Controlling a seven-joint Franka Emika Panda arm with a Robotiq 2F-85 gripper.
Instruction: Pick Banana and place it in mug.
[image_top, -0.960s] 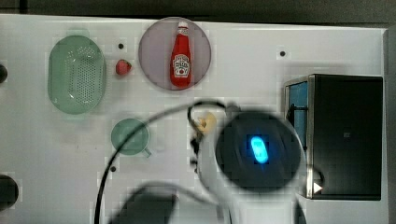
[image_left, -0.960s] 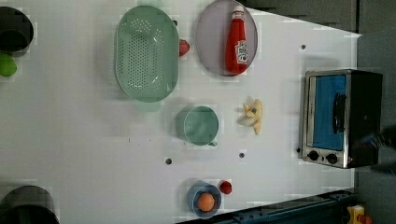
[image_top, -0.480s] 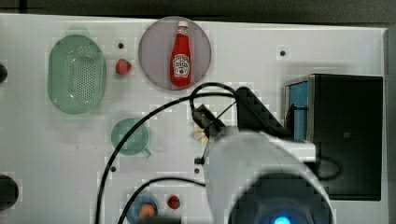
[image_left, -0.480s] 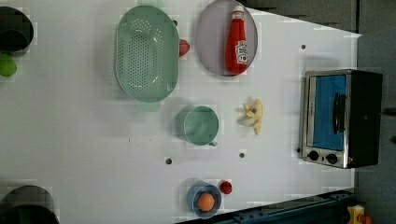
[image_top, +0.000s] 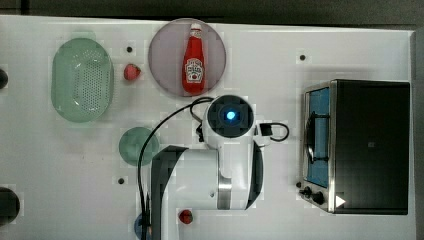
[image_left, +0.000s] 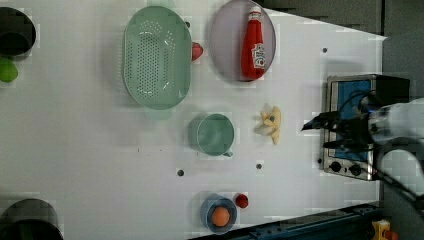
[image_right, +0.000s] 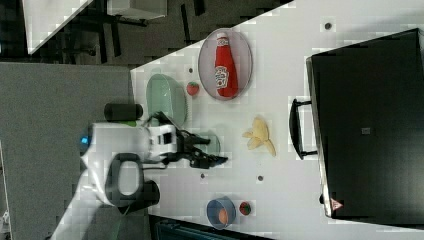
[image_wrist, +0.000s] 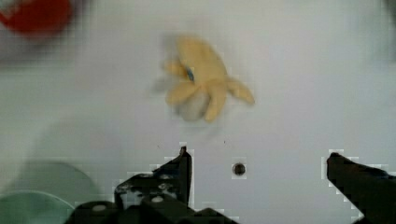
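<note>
Pincer (image_wrist: 259, 163) wide open, nothing held, two dark fingers (image_wrist: 180, 170) spread apart with bare desk (image_wrist: 303, 84) between them; it hangs above the desk, not touching anything. In the right view the pincer (image_right: 212, 150) sits over the mug area, well short of the fruit. Banana (image_wrist: 203, 79), a peeled pale-yellow piece with skin flaps splayed out, lies flat on the desk ahead of the fingers in the wrist view, untouched. In the left view the banana (image_left: 270, 125) is near the dark-green mug (image_left: 214, 134), on the left view's right of it, apart from it, between mug and toaster oven (image_left: 352, 125). Mug looks empty, upright. Ketchup bottle (image_left: 253, 42) on the round plate (image_left: 225, 40), colander (image_left: 156, 56), blue bowl (image_left: 219, 214) with orange fruit and strawberries are off to the sides, not in the way

Progress: nothing done yet, looks like approach stage. Left to do: descend over banana, close on it, lift, carry to mug, drop in
</note>
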